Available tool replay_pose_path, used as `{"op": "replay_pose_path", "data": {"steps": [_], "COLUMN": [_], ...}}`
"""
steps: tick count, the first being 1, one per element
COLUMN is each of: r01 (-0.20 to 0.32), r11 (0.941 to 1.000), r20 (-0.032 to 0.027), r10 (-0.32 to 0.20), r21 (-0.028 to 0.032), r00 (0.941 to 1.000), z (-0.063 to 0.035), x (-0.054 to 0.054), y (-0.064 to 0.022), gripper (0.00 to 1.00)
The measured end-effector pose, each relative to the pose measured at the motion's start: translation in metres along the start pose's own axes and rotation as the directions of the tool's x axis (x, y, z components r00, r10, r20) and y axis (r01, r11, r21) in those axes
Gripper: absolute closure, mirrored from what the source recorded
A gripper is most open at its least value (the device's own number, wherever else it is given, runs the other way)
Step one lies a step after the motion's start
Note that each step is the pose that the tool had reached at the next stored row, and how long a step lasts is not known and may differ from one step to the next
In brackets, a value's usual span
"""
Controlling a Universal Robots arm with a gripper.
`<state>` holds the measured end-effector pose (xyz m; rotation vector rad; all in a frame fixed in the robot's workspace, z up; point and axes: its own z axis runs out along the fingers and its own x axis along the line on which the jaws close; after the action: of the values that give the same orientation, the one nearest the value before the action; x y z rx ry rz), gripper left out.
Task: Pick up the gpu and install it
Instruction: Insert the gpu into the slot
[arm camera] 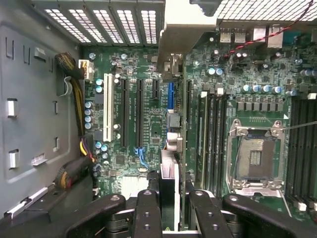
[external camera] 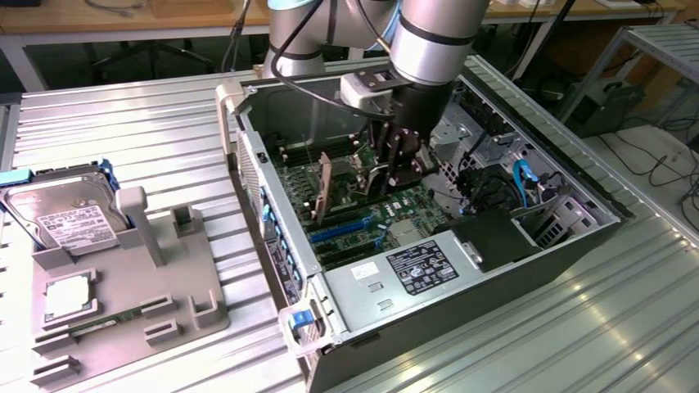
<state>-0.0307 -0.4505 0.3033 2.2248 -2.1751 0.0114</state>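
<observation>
1. We see the black two-fingered pincer (external camera: 395, 168) reaching down into the open dark metal computer case (external camera: 568, 246), which lies on its side on the ribbed silver desk (external camera: 142, 147).
2. The pincer is closed on the thin flat black card with a pale metal strip, the gpu (arm camera: 168, 193). It holds the gpu on edge, so we think its lower edge can go down into a slot.
3. The gpu hangs over the green board (external camera: 377, 221), near the middle of the case.
4. The wrist view shows us the fingers (arm camera: 148, 213) pressing both sides of the gpu, and the blue slot (arm camera: 170, 96) in line with it.
5. The exterior view shows us the grey plastic holder tray (external camera: 131, 286) at the desk's left edge in that view, with the silver hard drive with a white label (external camera: 60, 214) standing in it.
</observation>
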Motion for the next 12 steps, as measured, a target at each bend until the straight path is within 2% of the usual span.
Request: {"op": "replay_pose_path", "data": {"steps": [1,8,12], "r01": [-0.002,-0.007,-0.021], "r11": [1.0,1.0,0.9998], "r20": [-0.0031,-0.0034,-0.0032], "r10": [0.002,0.007,0.021], "r21": [0.0008,0.0041,0.0039], "r00": [1.0,1.0,0.9998], "z": [0.0007,0.0112,0.0174], "x": [0.0,-0.003,-0.005], "y": [0.0001,0.0033,0.0047], "gripper": [0.72,0.72,0.72]}}
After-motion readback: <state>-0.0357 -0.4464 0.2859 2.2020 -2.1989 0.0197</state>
